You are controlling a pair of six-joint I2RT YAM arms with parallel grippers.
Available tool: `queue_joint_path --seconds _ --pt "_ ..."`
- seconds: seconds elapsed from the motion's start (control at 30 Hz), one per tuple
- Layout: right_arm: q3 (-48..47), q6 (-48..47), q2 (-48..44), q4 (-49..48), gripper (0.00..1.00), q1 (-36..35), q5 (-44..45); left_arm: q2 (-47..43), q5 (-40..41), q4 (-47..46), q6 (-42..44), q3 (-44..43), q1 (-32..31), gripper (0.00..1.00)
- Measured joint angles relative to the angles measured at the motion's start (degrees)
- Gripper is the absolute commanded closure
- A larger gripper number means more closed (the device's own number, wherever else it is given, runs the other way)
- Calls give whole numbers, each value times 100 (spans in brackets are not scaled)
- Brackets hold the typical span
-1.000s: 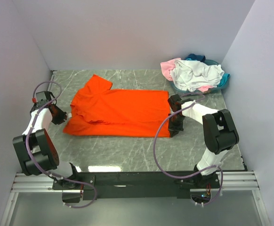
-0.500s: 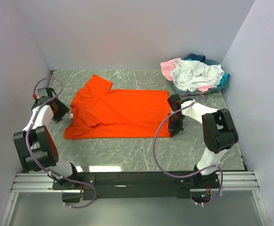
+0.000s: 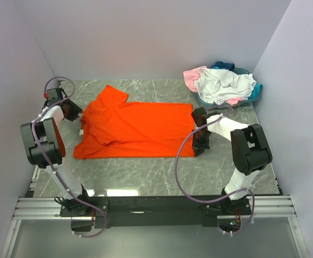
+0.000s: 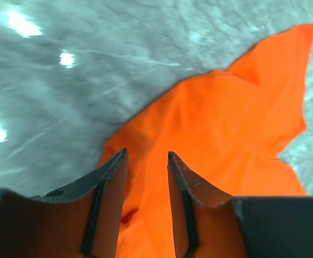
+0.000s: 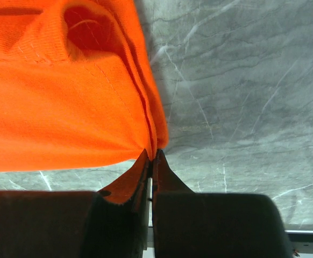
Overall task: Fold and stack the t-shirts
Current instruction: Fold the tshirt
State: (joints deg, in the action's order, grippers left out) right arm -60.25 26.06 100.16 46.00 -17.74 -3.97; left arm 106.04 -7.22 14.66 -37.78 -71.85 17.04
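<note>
**Right claw** (image 5: 152, 157): jaws together, clamped on the very edge of the orange t-shirt (image 3: 140, 126), at its lower right corner in the overhead view. At least two layers enter the pinch. The bite is shallow, so a sharp pull could strip the fabric out or carry one layer and leave the other behind.

**Left claw** (image 4: 146, 177): jaws apart, hanging over the shirt's left end with orange cloth showing through the gap. Nothing is clamped. If it closes here it may take only the top layer, or bunch the cloth against the tabletop (image 3: 146, 172).

**Orange t-shirt:** lies flat across the middle of the frame. A sleeve juts toward the upper left and a loose flap is doubled over at the left end. With only one corner held, any lift or drag would likely skew the shirt and spoil the fold line.

**Pile of t-shirts** (image 3: 221, 86): white, pink and teal, heaped at upper right, near the right arm. A wide swing of that arm could snag it.
</note>
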Motion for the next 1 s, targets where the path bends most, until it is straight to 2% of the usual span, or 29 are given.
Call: queue_joint_path --seconds 0.3,0.53,1.0 --pt "-9 0 2 59 100 0 59 708 -428 -295 -236 -48 -155 59" --pt "-7 4 2 68 100 0 72 984 -164 -186 -177 -498 -166 59" --pt "-4 59 -7 103 100 0 146 1624 201 13 682 -1532 -437 57"
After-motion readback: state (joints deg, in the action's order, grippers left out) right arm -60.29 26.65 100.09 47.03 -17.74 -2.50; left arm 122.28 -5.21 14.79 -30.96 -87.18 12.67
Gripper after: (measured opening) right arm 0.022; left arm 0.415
